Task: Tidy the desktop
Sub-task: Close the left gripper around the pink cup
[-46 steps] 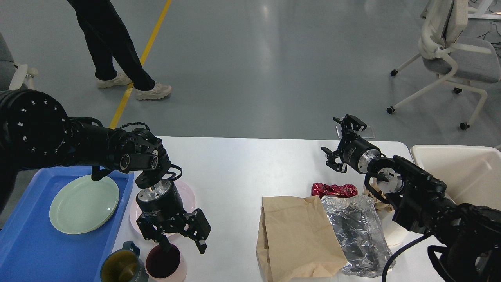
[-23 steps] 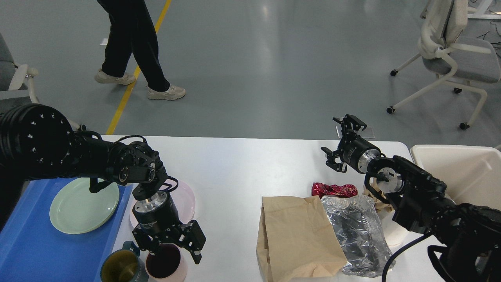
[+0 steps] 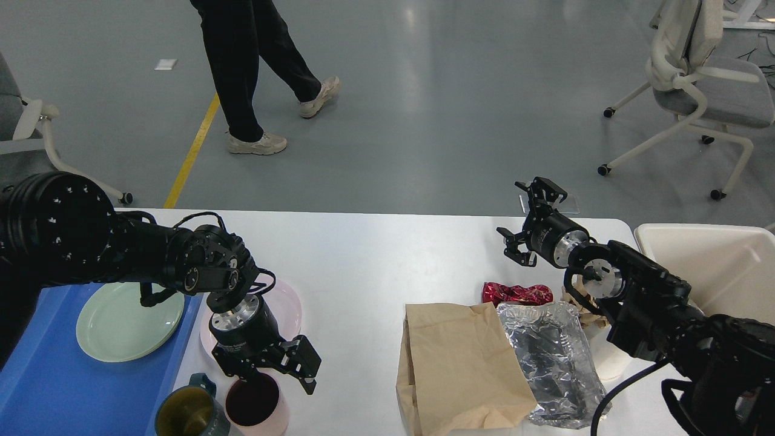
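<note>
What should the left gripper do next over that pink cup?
Probably lower a little and close on the pink cup's rim. The left gripper hangs open right above it, one finger over the opening, nothing held. The blue tray beside it looks like the likely drop spot.

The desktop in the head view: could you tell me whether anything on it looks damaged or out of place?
Yes. On the right half of the desktop, a crushed red can lies on its side, beside a crumpled silver foil bag and a flattened brown paper bag. They look like litter.
</note>
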Controlling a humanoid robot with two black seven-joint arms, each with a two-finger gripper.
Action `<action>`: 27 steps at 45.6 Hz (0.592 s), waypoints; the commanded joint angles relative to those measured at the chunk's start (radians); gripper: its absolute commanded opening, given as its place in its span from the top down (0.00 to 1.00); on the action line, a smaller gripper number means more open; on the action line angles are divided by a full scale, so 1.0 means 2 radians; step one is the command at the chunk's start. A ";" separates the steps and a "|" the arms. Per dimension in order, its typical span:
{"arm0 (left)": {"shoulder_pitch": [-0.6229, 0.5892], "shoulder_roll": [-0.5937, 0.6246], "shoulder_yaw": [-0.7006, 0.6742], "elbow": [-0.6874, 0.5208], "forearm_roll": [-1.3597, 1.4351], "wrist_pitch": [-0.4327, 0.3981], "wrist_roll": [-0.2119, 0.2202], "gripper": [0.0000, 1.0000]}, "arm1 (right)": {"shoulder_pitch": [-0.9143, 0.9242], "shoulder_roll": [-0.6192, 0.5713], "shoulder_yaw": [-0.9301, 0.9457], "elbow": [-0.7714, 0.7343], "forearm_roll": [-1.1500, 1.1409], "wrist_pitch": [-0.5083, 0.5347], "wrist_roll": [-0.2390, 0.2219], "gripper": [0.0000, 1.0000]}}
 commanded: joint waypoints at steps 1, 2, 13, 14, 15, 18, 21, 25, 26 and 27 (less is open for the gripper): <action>0.005 0.000 -0.001 0.001 0.000 0.006 0.000 0.04 | 0.000 0.000 0.000 0.000 0.000 0.000 0.000 0.00; 0.005 0.000 -0.002 0.001 -0.001 0.006 0.000 0.04 | -0.001 0.000 0.000 0.000 0.000 0.000 0.000 0.00; 0.004 0.002 -0.002 0.001 -0.001 0.000 -0.001 0.11 | 0.000 0.000 0.001 0.000 0.000 0.000 0.000 0.00; 0.004 0.002 -0.001 0.001 -0.001 0.000 -0.001 0.13 | 0.000 0.000 0.000 0.000 0.000 0.000 0.000 0.00; 0.004 0.003 -0.001 0.001 -0.001 -0.001 -0.001 0.17 | 0.000 0.000 0.000 0.000 0.000 0.000 0.000 0.00; 0.003 0.004 0.000 0.001 0.001 -0.004 0.000 0.29 | 0.000 0.000 0.000 0.000 0.000 0.000 0.000 0.00; 0.003 0.004 0.005 0.001 0.001 -0.005 0.000 0.32 | -0.001 0.000 0.001 0.000 0.000 0.000 0.000 0.00; 0.001 0.003 0.008 0.001 0.001 -0.005 0.000 0.39 | 0.000 0.000 0.000 0.000 0.000 0.000 0.000 0.00; 0.001 0.004 0.008 0.001 0.001 -0.005 0.000 0.42 | 0.000 0.000 0.001 0.000 0.000 0.000 0.000 0.00; 0.001 0.004 0.008 0.001 0.001 -0.005 0.000 0.44 | 0.000 0.000 0.001 0.000 0.000 0.000 0.000 0.00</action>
